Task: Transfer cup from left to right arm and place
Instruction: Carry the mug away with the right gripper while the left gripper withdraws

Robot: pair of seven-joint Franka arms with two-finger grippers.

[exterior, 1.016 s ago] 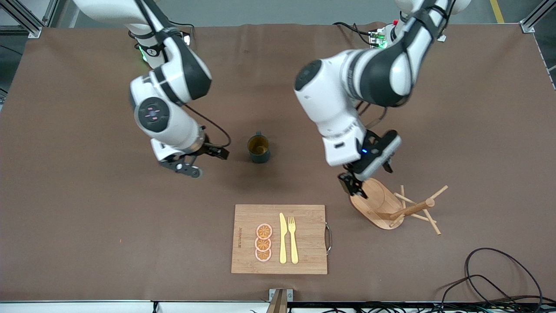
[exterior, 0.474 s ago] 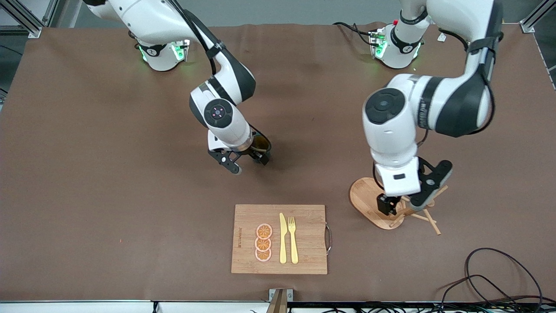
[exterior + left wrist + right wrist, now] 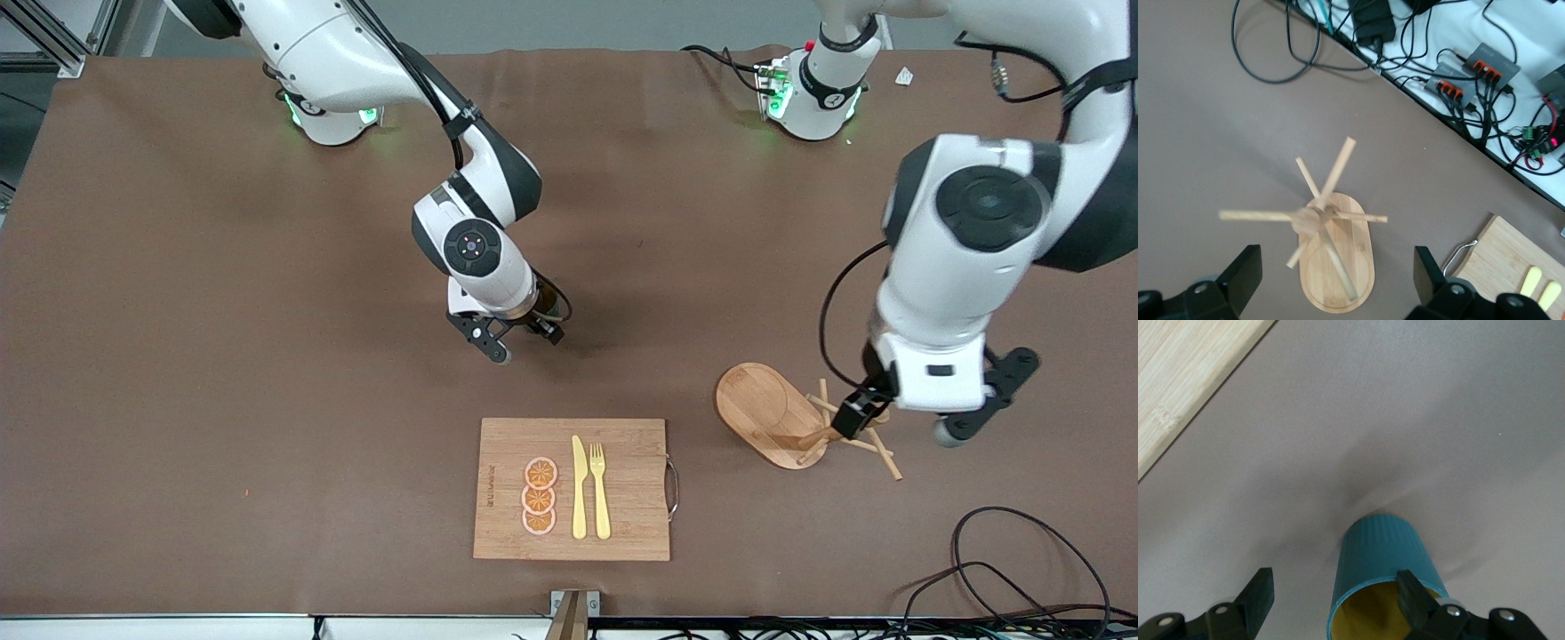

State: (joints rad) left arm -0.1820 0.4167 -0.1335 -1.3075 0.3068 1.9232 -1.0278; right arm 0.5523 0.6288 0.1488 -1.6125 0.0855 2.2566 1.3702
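Farther from the front camera than the cutting board, right gripper spread wide around cup; centre on the rim before closing. Left gripper, wide, empty, moves over peg rack.

I see two glossy white arms with black joint bands, round dark caps, black cables, green-lit bases, and black claws with silver screws.

A cutting board lies nearest the front camera; the peg rack sits beside it (toward the left arm's end), the cup farther back.
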